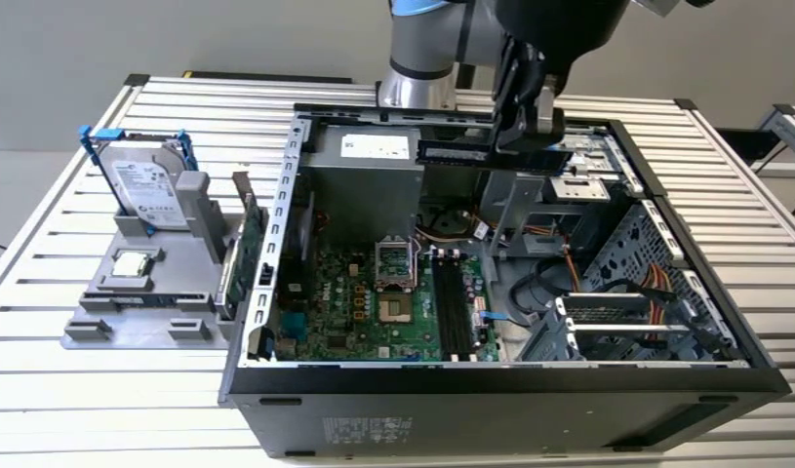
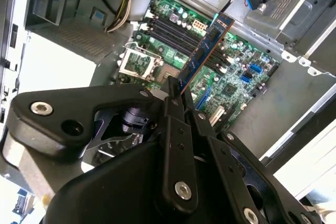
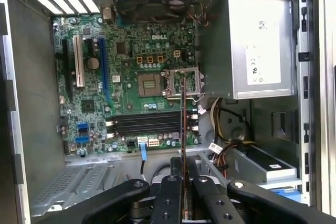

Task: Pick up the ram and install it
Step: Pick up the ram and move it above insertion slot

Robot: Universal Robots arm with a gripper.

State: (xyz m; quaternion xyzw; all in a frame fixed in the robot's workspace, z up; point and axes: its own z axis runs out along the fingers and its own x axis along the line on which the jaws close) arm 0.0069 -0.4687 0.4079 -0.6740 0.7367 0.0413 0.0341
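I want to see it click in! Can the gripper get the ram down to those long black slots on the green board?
Probably yes. The gripper holds the ram above the open case, and nothing covers the black slots; the cables lie off to one side.

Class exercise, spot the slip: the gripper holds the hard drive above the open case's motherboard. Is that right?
No. The gripper holds the ram, not the hard drive, above the motherboard, as the second wrist view shows.

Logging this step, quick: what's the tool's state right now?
Tool: shut on the ram, above the motherboard.
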